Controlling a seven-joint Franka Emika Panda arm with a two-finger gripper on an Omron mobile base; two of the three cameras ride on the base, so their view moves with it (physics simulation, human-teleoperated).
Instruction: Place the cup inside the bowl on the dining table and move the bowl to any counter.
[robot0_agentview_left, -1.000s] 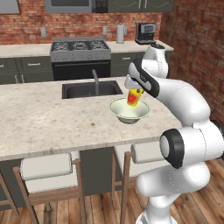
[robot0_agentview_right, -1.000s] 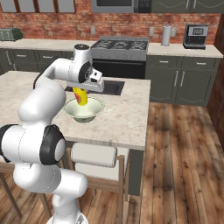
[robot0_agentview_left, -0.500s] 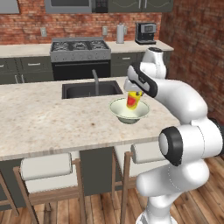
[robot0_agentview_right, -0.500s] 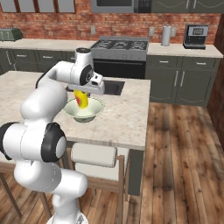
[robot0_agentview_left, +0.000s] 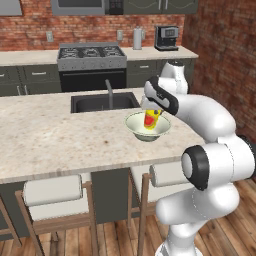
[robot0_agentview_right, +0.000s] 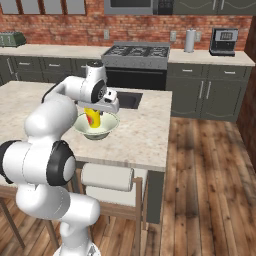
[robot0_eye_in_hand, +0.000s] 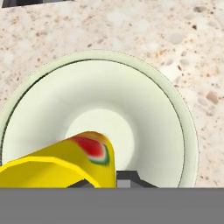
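Observation:
The wide pale green-white bowl (robot0_agentview_left: 141, 131) stands on the dining table (robot0_agentview_left: 50, 135), just right of the black sink (robot0_agentview_left: 95, 102). My gripper (robot0_agentview_left: 152, 113) hangs over the bowl, shut on the small yellow cup (robot0_agentview_left: 150, 120), which sits tilted inside the rim. From the other side, the cup (robot0_agentview_right: 92, 117) pokes out below the gripper (robot0_agentview_right: 95, 111) into the bowl (robot0_agentview_right: 102, 129). In the hand view, the cup (robot0_eye_in_hand: 65, 164) lies across the bottom with its red patch showing, above the bowl's rim (robot0_eye_in_hand: 183, 127) and pale floor. A dark fingertip (robot0_eye_in_hand: 127, 177) peeks beside the cup.
The sink faucet (robot0_agentview_left: 108, 90) rises left of the bowl. Two cushioned stools (robot0_agentview_left: 52, 192) stand under the table's near edge. Beyond are the stove (robot0_agentview_left: 90, 60) and the counter (robot0_agentview_left: 155, 52) with a paper towel holder and coffee machine (robot0_agentview_left: 166, 37). A wood floor (robot0_agentview_right: 210, 175) lies to the right.
The gripper has sunk slightly, carrying the cup a little deeper into the bowl. The bowl has not moved.

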